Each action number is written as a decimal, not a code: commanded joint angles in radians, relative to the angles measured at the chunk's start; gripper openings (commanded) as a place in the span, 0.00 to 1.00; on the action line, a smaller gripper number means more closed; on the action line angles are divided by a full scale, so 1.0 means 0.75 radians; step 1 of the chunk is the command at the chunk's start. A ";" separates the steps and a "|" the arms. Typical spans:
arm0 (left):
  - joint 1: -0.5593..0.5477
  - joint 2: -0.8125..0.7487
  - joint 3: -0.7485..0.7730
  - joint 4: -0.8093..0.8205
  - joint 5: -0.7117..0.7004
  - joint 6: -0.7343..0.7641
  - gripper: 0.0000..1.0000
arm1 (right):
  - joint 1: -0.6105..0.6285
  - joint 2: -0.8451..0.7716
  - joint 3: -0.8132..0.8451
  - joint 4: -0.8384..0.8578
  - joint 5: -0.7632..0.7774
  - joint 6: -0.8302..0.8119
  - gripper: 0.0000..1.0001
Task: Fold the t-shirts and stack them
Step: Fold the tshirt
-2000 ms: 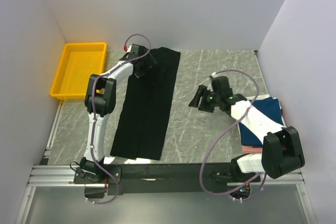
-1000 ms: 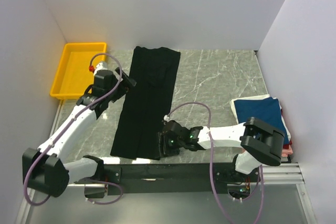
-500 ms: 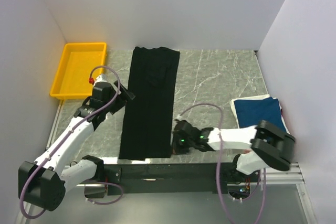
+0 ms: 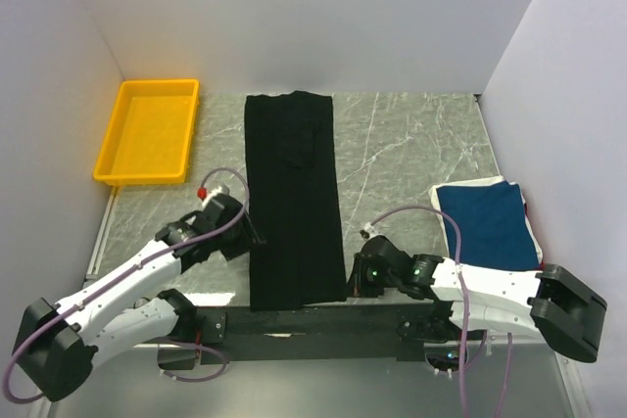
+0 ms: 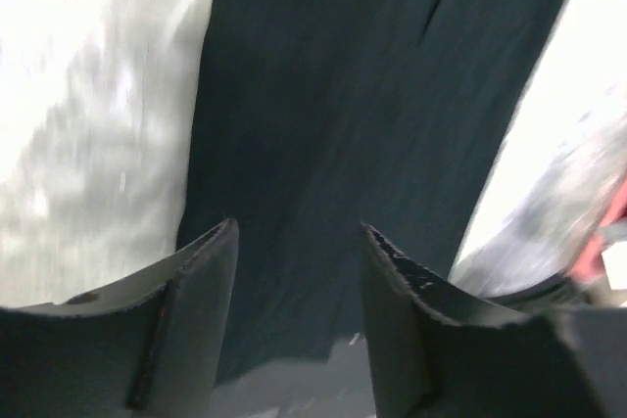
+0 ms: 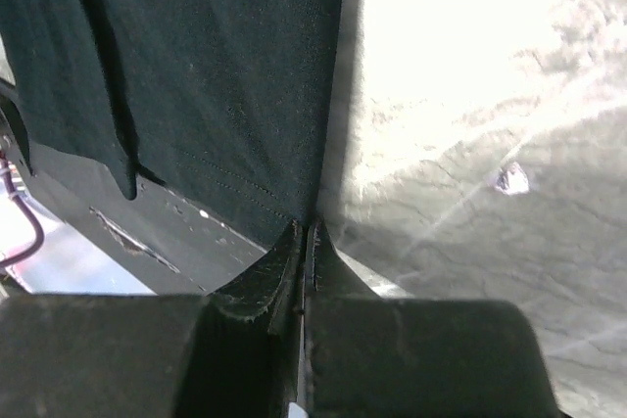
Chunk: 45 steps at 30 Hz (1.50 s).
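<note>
black t-shirt (image 4: 294, 203): I see plain black, without any print.
navy t-shirt (image 4: 490, 224): dark blue, and a white cloth edge (image 4: 438, 201) shows under it.
tray (image 4: 108, 149): bright yellow.
counter (image 4: 411, 144): grey marble pattern with thin white veins.
left arm (image 4: 127, 281): I see white shells, black joints, one small red part (image 4: 203, 190).
right arm (image 4: 490, 286): white and black also.
</note>
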 commanded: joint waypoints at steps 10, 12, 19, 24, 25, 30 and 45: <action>-0.383 -0.144 -0.068 -0.446 -0.108 -0.416 0.45 | -0.006 -0.110 -0.036 -0.104 -0.054 -0.014 0.00; -0.430 -0.126 -0.089 -0.442 -0.073 -0.453 0.45 | -0.006 -0.118 -0.034 -0.116 -0.056 -0.020 0.00; -0.717 -0.018 -0.116 -0.460 -0.059 -0.636 0.47 | -0.045 -0.132 -0.031 -0.130 -0.107 -0.063 0.00; -0.815 -0.050 -0.199 -0.336 -0.034 -0.719 0.49 | -0.066 -0.140 -0.036 -0.128 -0.148 -0.093 0.00; -0.823 -0.059 -0.214 -0.321 -0.038 -0.735 0.49 | -0.070 -0.142 -0.036 -0.130 -0.150 -0.097 0.00; -0.860 -0.073 -0.238 -0.280 -0.107 -0.770 0.49 | -0.084 -0.128 -0.034 -0.128 -0.189 -0.124 0.00; -0.901 -0.198 -0.355 -0.141 -0.185 -0.870 0.16 | -0.094 -0.193 -0.034 -0.130 -0.306 -0.165 0.00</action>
